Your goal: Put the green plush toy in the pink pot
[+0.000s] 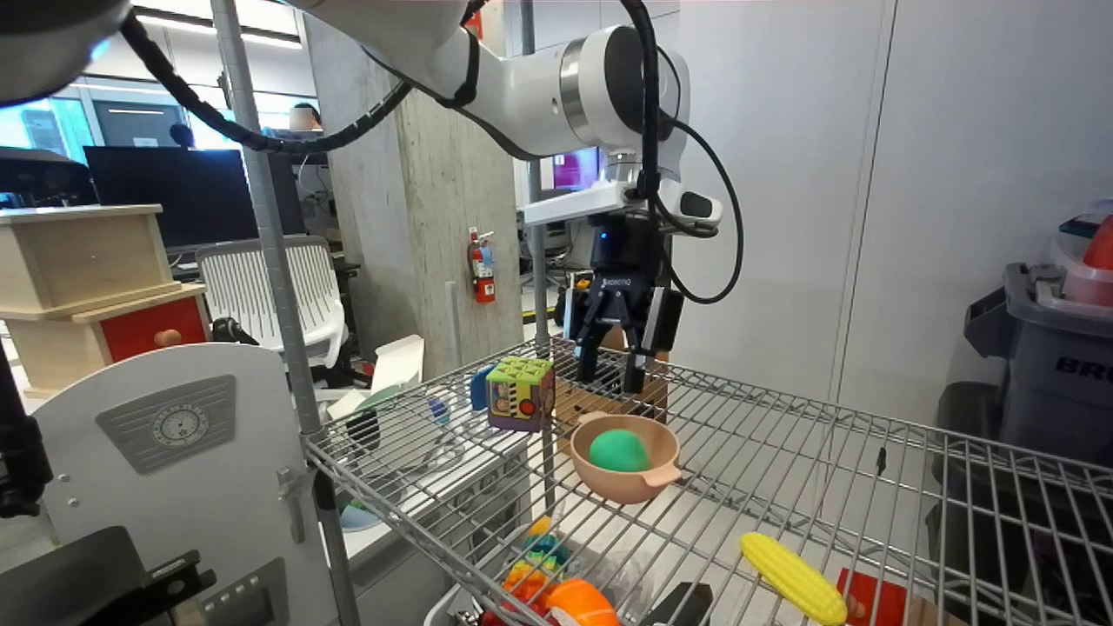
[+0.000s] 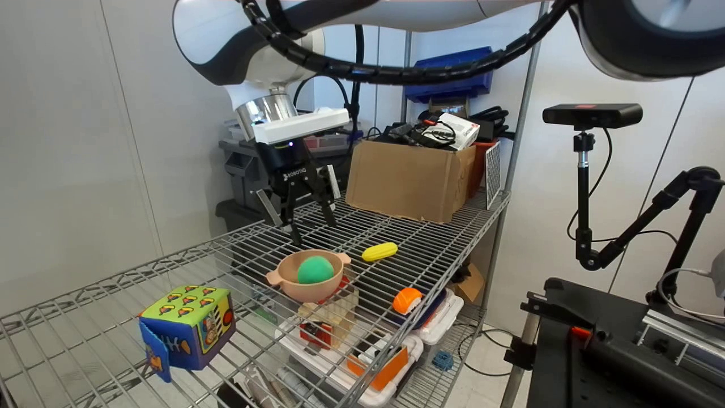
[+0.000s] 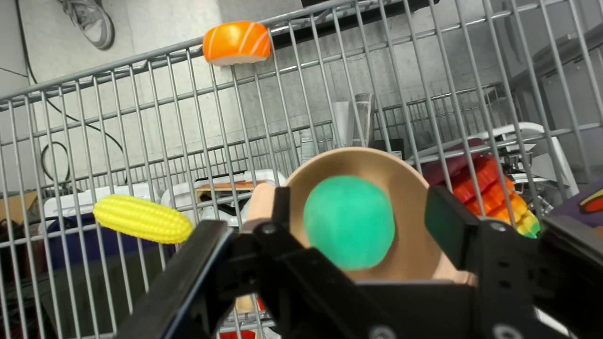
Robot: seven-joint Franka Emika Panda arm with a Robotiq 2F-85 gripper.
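The green plush toy [image 1: 619,450] sits inside the salmon-pink pot [image 1: 609,487], which stands on the wire shelf. Both exterior views show this, with the toy [image 2: 315,270] in the pot [image 2: 306,292]. In the wrist view the toy [image 3: 348,222] rests in the pot [image 3: 414,230], left of the pot's middle. My gripper [image 1: 610,372] hangs above the pot, fingers pointing down and apart. In an exterior view the gripper [image 2: 313,228] is clear of the toy. In the wrist view the gripper [image 3: 360,207] has a wide gap with nothing held. The gripper body hides the pot's near rim.
A yellow corn toy [image 2: 379,251] and a soft activity cube [image 2: 190,326] lie on the wire shelf [image 2: 130,269]. An orange sushi toy [image 3: 237,42] lies by the shelf's edge. A cardboard box [image 2: 405,178] stands at the shelf's far end. Metal posts rise at the corners.
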